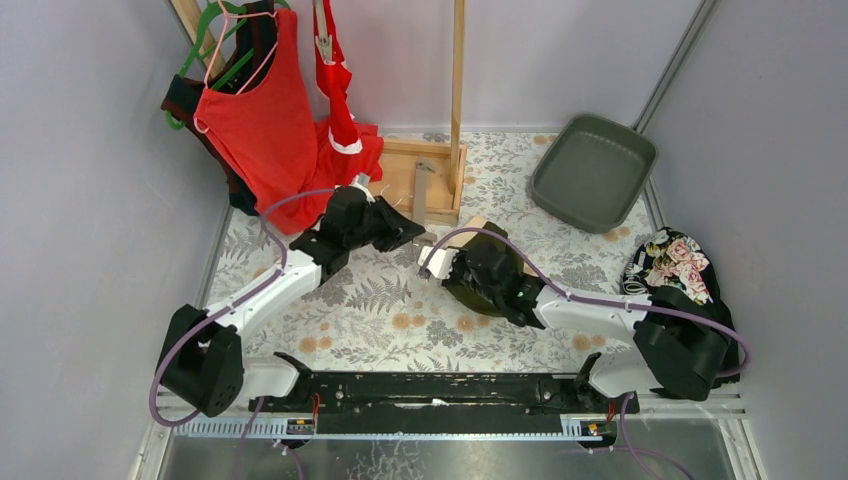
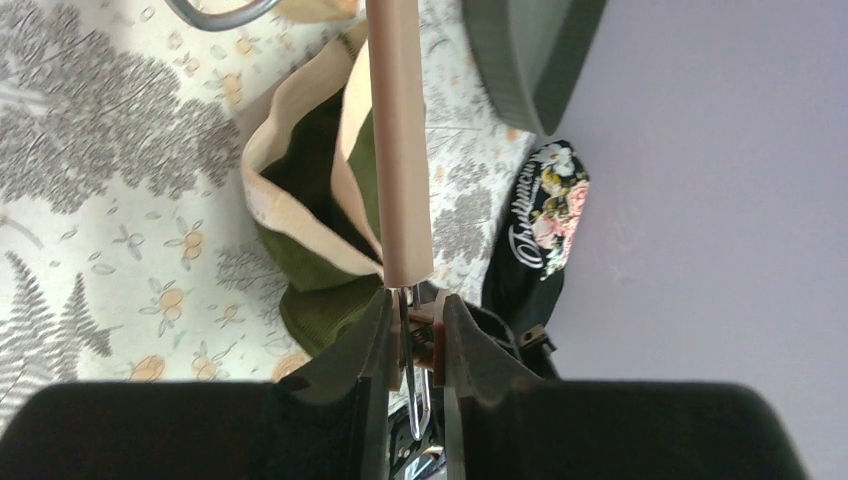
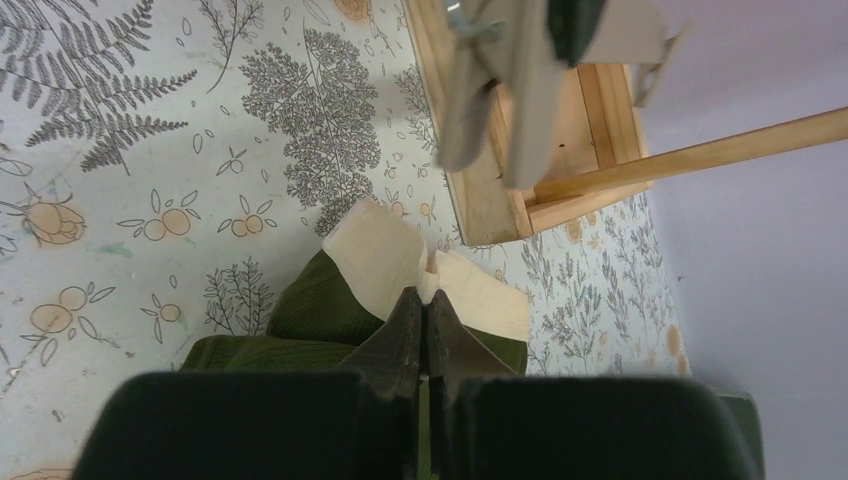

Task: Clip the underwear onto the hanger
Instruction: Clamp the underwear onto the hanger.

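The dark olive green briefs [image 1: 470,290] with a cream waistband [image 3: 385,250] are held up over the table mid-right. My right gripper [image 3: 428,300] is shut on the waistband's edge; in the top view it [image 1: 437,262] sits over the briefs. My left gripper [image 2: 415,320] is shut on the spring clip [image 2: 420,340] at one end of the beige hanger bar [image 2: 400,150], right above the olive briefs [image 2: 310,210]. In the top view the left gripper [image 1: 420,238] is close to the right one. The red briefs [image 1: 338,100] hang from a clip at the back.
A wooden stand [image 1: 435,175] with an upright post is behind the grippers. A large red tank top [image 1: 255,120] hangs at back left. A grey tray [image 1: 592,170] sits at back right. A black floral cloth [image 1: 672,262] lies at the right wall.
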Robot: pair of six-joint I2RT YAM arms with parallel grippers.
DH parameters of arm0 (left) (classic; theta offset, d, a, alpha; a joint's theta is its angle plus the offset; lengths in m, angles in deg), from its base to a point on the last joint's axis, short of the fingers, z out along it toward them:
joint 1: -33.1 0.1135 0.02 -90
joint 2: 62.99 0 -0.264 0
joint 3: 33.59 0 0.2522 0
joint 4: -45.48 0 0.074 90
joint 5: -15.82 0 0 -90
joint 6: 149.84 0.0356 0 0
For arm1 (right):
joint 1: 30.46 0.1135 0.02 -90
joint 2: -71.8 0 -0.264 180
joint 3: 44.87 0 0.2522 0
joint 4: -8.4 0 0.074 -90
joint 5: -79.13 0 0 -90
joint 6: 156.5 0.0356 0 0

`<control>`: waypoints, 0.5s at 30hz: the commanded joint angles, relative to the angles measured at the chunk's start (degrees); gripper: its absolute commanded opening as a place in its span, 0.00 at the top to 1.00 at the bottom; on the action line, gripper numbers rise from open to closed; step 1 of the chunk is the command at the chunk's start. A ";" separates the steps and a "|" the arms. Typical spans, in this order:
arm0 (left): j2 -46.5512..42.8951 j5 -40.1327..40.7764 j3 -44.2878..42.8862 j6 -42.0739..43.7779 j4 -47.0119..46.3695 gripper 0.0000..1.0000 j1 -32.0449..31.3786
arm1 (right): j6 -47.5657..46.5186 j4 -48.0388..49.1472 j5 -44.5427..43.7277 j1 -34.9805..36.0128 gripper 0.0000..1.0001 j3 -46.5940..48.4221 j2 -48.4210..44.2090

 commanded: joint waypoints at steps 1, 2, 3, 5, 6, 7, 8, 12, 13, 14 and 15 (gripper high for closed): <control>0.84 -0.50 -2.29 0.72 3.70 1.00 -0.47 | -1.97 3.97 -3.33 0.64 1.00 4.04 1.08; 0.94 -0.94 -2.24 0.47 3.80 1.00 -0.45 | -2.21 4.54 -4.20 0.61 1.00 4.19 1.29; 0.98 -1.44 -2.10 0.33 3.80 1.00 -0.49 | -2.46 4.95 -4.43 0.57 1.00 4.29 1.43; 1.30 -2.47 -1.83 -0.03 3.61 1.00 -0.44 | -2.74 5.57 -4.61 0.58 1.00 4.46 1.53; 1.40 -3.14 -1.52 -0.25 3.16 1.00 -0.45 | -2.92 5.61 -4.51 0.56 1.00 4.63 1.54; 1.58 -3.62 -1.26 -0.65 2.78 1.00 -0.42 | -2.91 5.60 -4.04 0.59 1.00 4.80 1.54; 1.86 -3.88 -1.06 -0.90 2.68 1.00 -0.44 | -2.89 5.61 -3.62 0.56 1.00 4.91 1.54; 2.64 -3.95 -0.78 -1.80 1.79 1.00 -0.40 | -2.73 5.28 -2.20 0.59 1.00 5.03 1.72; 2.91 -4.11 -0.80 -2.07 1.65 1.00 -0.53 | -2.64 5.26 -1.92 0.57 1.00 5.02 1.80; 3.29 -4.12 -1.08 -2.24 1.63 1.00 -0.45 | -2.49 5.19 -1.64 0.58 1.00 5.02 1.87; 3.59 -4.12 -1.39 -2.58 1.77 1.00 -0.51 | -2.33 5.10 -1.43 0.57 1.00 5.02 1.89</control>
